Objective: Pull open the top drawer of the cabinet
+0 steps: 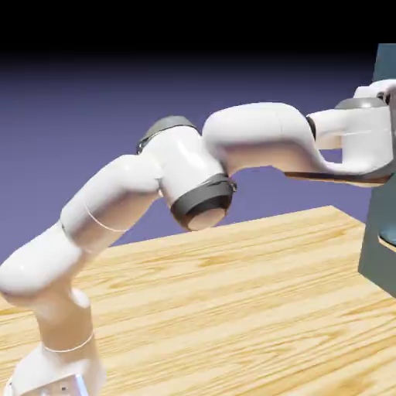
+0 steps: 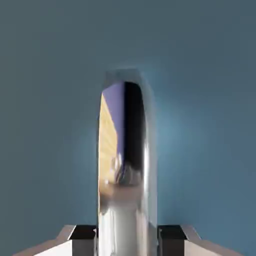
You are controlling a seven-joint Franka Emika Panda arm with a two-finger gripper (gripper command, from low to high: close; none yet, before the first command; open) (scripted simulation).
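Note:
The dark teal cabinet (image 1: 380, 232) stands at the exterior view's right edge, mostly cut off. My arm reaches across to it, and the hand (image 1: 363, 135) is up against its upper front, where the fingers are hidden. In the hand view the flat teal drawer front (image 2: 50, 100) fills the picture. A shiny metal handle (image 2: 125, 165) runs upright down the middle and mirrors the table and backdrop. My gripper (image 2: 127, 241) has one dark pad on each side of this handle, pressed close against it. How far out the top drawer stands cannot be told.
The wooden table (image 1: 232, 309) stretches from the robot's base to the cabinet's foot. A pale ledge or seam (image 1: 387, 244) shows lower on the cabinet's front. The arm's elbow (image 1: 197, 193) hangs over the table's middle.

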